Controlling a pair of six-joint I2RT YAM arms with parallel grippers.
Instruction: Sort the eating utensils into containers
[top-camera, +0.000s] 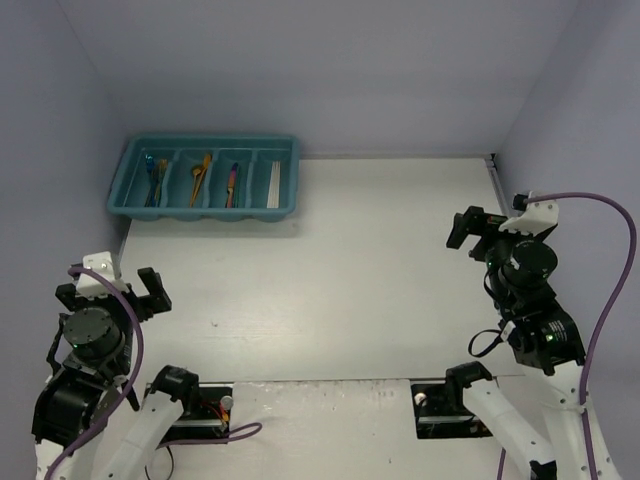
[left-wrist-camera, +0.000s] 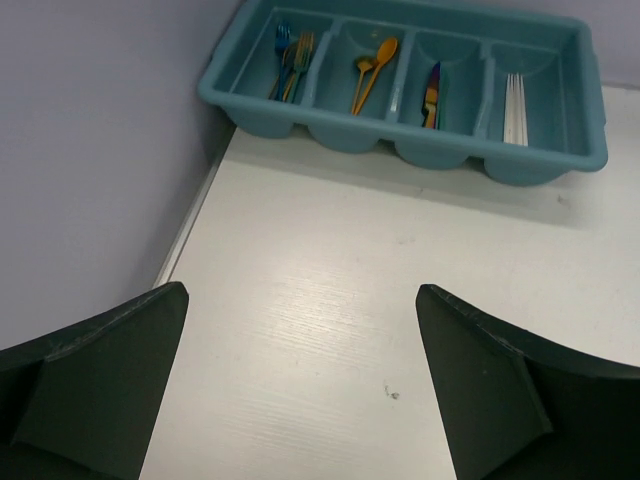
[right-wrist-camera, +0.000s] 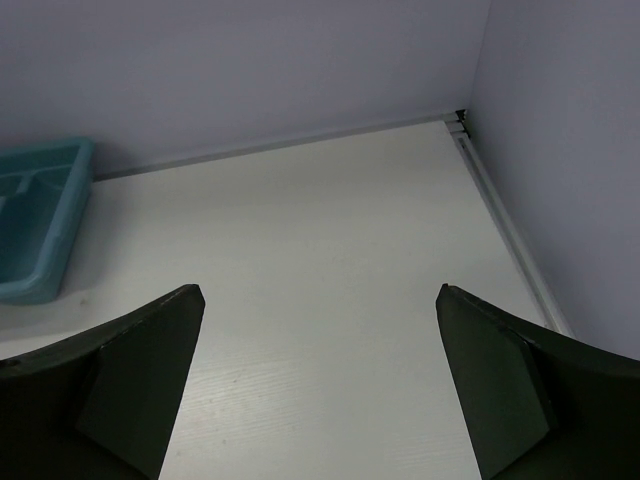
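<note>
The teal cutlery tray (top-camera: 205, 213) sits at the far left corner of the white worktop (top-camera: 350, 260), its long side running left to right and its left end close against the left wall (top-camera: 50, 150); all the utensils in view lie inside it, none on the bare surface. Its four compartments run near to far, side by side. The leftmost holds forks (left-wrist-camera: 290, 62) in blue, teal and gold; the next holds spoons (left-wrist-camera: 372, 72) in gold and orange; the third holds knives (left-wrist-camera: 432, 95) in purple and orange; the rightmost holds a bundle of pale sticks (left-wrist-camera: 515, 108) lying straight along its length.

The left gripper (top-camera: 110, 294) hangs at the near left, well apart from the tray and pointed towards it; its jaws stand wide apart with nothing between them, and the left wrist view shows only bare worktop in the gap. The right gripper (top-camera: 478, 238) is at the right side of the worktop, turned towards the far left; its jaws are likewise spread wide and hold nothing. From the right wrist view only the right end of the tray shows at the left edge, and the far right corner where the walls meet is visible beyond the fingers (right-wrist-camera: 120, 385).
</note>
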